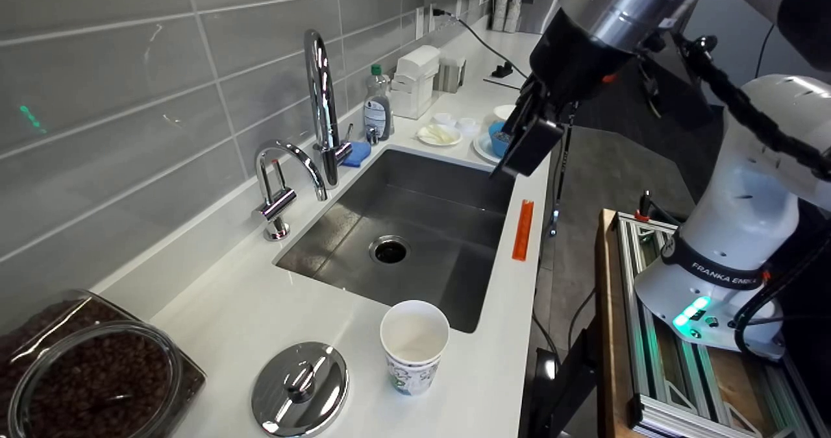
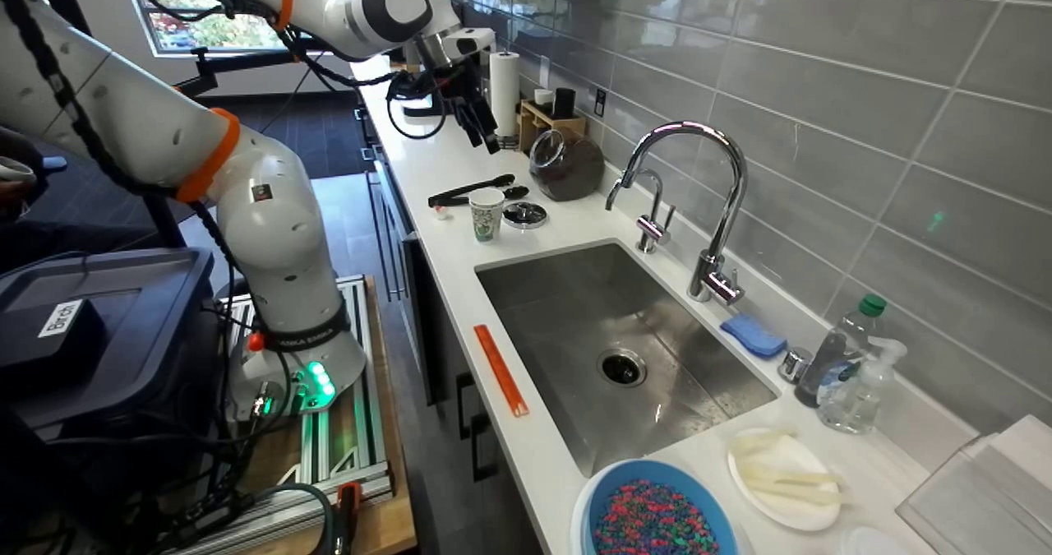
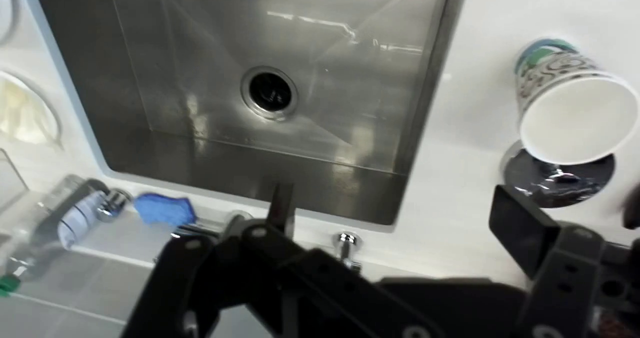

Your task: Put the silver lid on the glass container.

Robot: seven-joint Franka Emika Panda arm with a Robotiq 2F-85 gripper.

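Observation:
The silver lid, round and shiny with a central knob, lies knob up on the white counter beside the paper cup. It also shows in an exterior view, and in the wrist view, where the cup partly covers it. The clear glass container with dark brown beans stands near the wall, its round opening uncovered; it also shows in an exterior view. In the wrist view it is mostly hidden behind the gripper. My gripper is open and empty, high above the counter and apart from the lid.
A patterned paper cup stands right next to the lid. Black tongs lie behind it. The sink has two tall faucets on its wall side. An orange strip lies along the front edge. A blue bowl stands past the sink.

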